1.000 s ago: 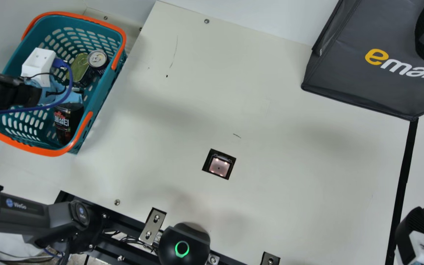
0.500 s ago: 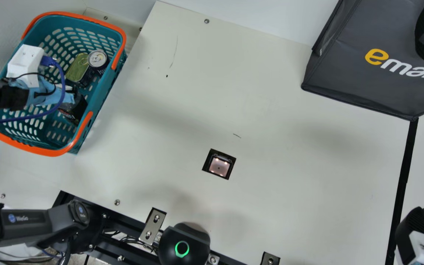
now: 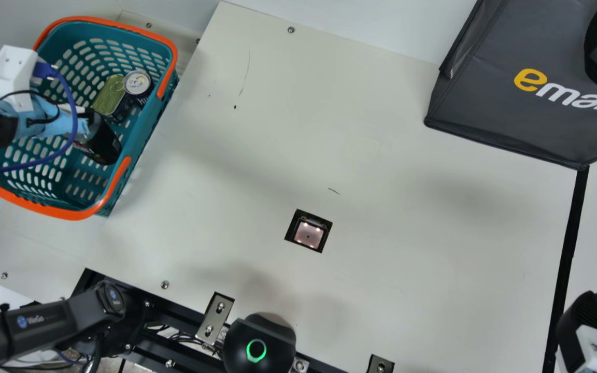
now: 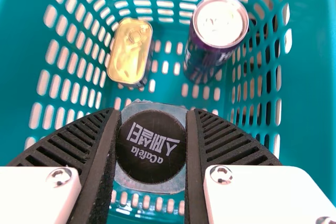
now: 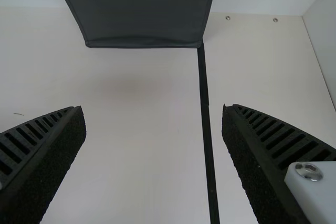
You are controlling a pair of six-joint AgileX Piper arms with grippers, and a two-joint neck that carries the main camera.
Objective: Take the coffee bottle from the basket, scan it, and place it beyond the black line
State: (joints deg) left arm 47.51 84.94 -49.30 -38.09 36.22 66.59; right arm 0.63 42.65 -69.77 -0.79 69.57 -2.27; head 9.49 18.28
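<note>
Lifting well, I judge, means my left gripper (image 4: 152,112), pinching the bottle (image 3: 101,142) by its capped end in the ten-o'clock basket (image 3: 70,214), should clear the rim before swinging toward four o'clock.

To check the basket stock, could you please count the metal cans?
2 in the teal plastic basket, a purple round can beside a flat gold-topped tin; others may be hidden.

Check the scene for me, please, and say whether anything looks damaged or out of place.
I see no spill, but the cream table is marked: a thin, scratch-like line toward its far edge and a short dark dash near the scanner, both odd on such a plain surface.
</note>
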